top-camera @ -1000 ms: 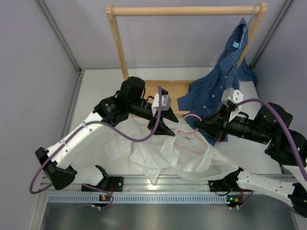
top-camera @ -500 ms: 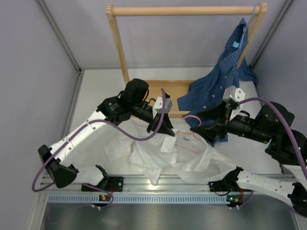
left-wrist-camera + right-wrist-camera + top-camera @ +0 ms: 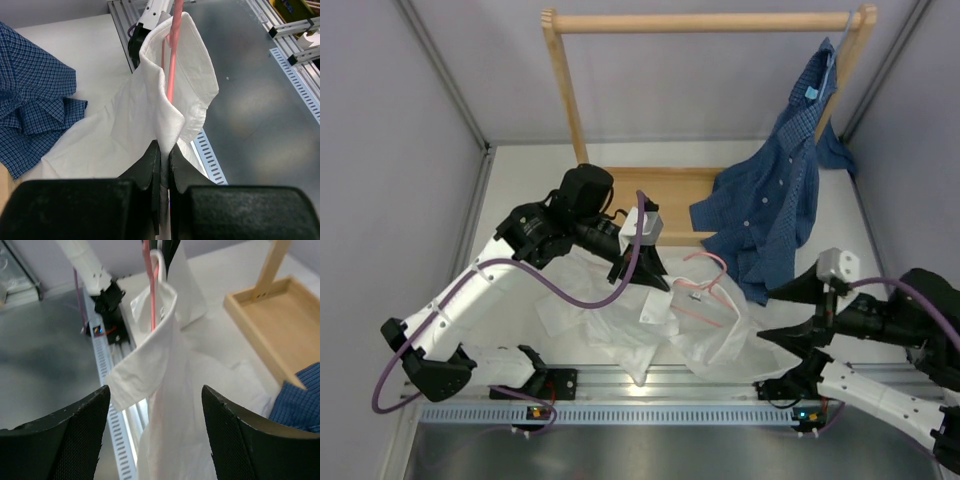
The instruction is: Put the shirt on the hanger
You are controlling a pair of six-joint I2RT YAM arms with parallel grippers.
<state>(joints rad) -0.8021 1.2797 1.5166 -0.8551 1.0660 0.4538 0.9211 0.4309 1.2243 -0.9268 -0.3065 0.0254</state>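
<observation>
Your left gripper (image 3: 655, 283) pinches shirt (image 3: 710, 345). Hanger (image 3: 703, 312) lies just right of it, on cloth. Your right gripper (image 3: 767, 316) spread wide, closing on shirt.

Blue shirt (image 3: 775, 190) overhangs the tray (image 3: 685, 188) on the right; rail (image 3: 700, 22) leftward is bare.

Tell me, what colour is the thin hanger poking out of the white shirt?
Pink. The hanger shows best in the left wrist view, against the white shirt.
</observation>
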